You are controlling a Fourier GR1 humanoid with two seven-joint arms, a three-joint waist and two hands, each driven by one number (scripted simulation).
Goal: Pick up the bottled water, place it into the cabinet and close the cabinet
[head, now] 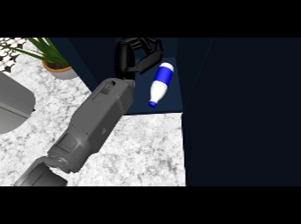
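The bottled water (161, 82), white with a blue band and a blue cap, lies on its side on the floor of the dark blue cabinet (172, 107), cap towards me. My left hand (132, 57) reaches into the cabinet just left of the bottle. Its fingers are spread and slightly bent, and they hold nothing. A thin gap shows between the thumb and the bottle. The cabinet door (250, 113) stands open as a large dark panel at the right. My right hand does not show.
A potted plant (55, 64) stands on the marble counter (146, 148) at the back left, close to the cabinet's left wall. A grey rounded object (5, 105) fills the left edge.
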